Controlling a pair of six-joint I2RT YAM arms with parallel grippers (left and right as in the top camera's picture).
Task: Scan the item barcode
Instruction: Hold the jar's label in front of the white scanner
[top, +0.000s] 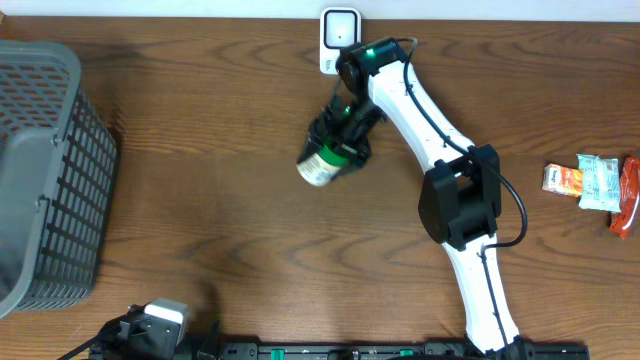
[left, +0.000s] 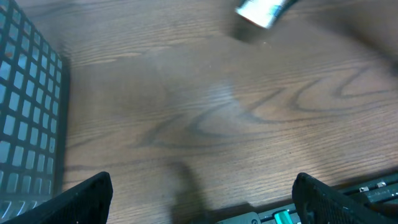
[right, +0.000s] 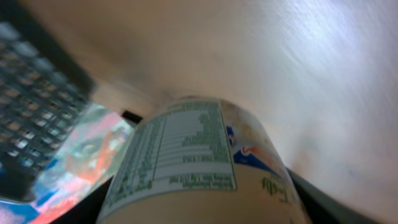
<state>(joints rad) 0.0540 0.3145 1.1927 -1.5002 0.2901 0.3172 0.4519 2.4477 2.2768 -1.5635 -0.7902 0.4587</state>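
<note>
The right tool (top: 338, 148) is clamped on the bottle (top: 320, 168), a white and green one, in the upper middle of the overhead frame. The bottle hangs tilted just below the scanner (top: 340, 30), which stands at the top edge of the bench (top: 220, 230). The two are near but apart. In the right wrist view the label's small print panel faces the camera. No barcode shows there, and I cannot tell which side faces the scanner.

The left tool (top: 152, 320) rests at the bottom left with its jaws wide apart and nothing between them. A basket (top: 45, 170) sits at the left edge and some packets (top: 592, 182) at the far right.

The step in hand looks like presenting the bottle to the scanner. The next move likely calls for turning the bottle in the grip until the barcode squarely faces the scanner window, then holding it steady and close. The grip must stay firm, since a round bottle may twist or slip as the wrist rolls.
</note>
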